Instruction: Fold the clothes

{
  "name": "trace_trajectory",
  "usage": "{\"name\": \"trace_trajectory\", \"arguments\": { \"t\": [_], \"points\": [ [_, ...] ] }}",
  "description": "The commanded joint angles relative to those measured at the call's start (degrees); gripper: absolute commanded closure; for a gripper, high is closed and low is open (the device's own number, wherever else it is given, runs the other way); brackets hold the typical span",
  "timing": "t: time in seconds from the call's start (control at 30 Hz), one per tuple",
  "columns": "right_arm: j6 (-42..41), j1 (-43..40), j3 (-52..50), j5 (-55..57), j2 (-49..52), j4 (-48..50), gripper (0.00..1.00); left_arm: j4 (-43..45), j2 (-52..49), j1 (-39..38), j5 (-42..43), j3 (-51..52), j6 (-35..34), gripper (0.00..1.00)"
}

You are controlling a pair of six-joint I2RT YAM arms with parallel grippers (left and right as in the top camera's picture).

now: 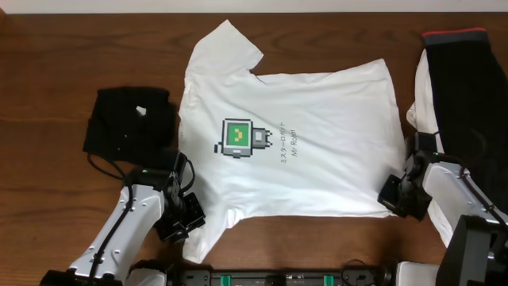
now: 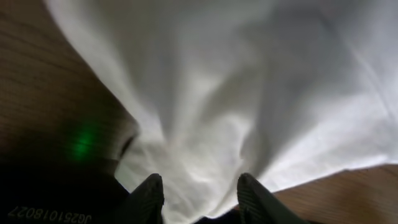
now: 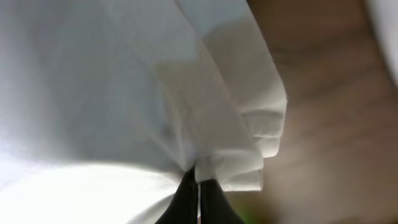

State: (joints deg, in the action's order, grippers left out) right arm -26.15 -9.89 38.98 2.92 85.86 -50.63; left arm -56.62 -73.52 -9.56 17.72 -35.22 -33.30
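White T-shirt with a green pixel print lies spread out, print up, on the brown wooden counter. The right gripper is at the shirt's lower right corner, jaws clenched tight on a pleated bunch of hem. The left gripper sits over the shirt's lower left sleeve, jaws spread apart, with white cloth bunched between the fingers and not squeezed. Just off the shirt's left edge lies a folded black cloth. Just beside its right edge is a dark garment with a red band.
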Motion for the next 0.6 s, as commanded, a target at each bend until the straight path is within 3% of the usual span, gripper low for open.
{"name": "trace_trajectory", "arguments": {
  "t": [0.0, 0.37, 0.4, 0.5, 0.57],
  "points": [
    [-1.2, -1.2, 1.8, 4.0, -0.6, -1.9, 0.99, -1.0, -0.2, -0.2, 1.2, -0.2, 2.3, 0.69],
    [9.5, -1.2, 6.4, -9.0, -9.1, -5.8, 0.99, -4.2, 3.8, -0.2, 1.4, -2.8, 3.6, 0.79],
    [9.5, -1.2, 6.7, -9.0, -9.9, -6.0, 0.99, -4.4, 4.3, -0.2, 1.8, -2.8, 4.3, 0.75],
    [9.5, -1.2, 6.9, -9.0, -11.3, -6.0, 0.99, -5.9, 4.7, -0.2, 3.9, -2.7, 5.2, 0.48],
    [9.5, -1.2, 6.9, -9.0, -11.4, -6.0, 0.99, -6.4, 4.7, -0.2, 4.2, -2.4, 5.2, 0.41]
  ]
}}
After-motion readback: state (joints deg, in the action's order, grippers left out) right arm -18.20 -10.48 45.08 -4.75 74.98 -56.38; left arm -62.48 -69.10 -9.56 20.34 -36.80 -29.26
